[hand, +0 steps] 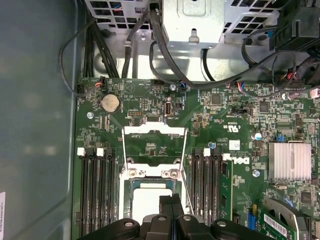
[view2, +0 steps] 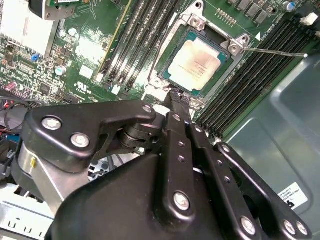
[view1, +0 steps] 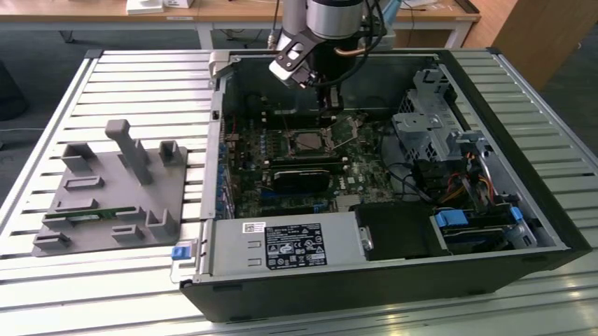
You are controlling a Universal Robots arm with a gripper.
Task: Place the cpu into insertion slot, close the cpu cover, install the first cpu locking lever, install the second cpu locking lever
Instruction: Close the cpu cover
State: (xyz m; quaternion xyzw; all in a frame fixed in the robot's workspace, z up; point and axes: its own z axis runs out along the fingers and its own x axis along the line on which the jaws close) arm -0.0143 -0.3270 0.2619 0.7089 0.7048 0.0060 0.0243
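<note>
cpu (view2: 200,62) seated in insertion slot (view2: 212,34), just ahead of hand (view2: 176,96); hand pressed together, empty. cpu cover (hand: 155,129) open beyond it. Closing step in hand; it probably needs the frame nudged down.

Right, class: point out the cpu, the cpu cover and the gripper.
cpu (view2: 198,64): second wrist view, middle of its metal top.
cpu cover (hand: 155,131): first wrist view, silvery frame bar.
gripper (view2: 177,97): second wrist view, its fingertips.

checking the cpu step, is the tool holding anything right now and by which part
Nothing seems held: the tool is shut and empty, its tips at the edge of the insertion slot, where the cpu already sits.
</note>
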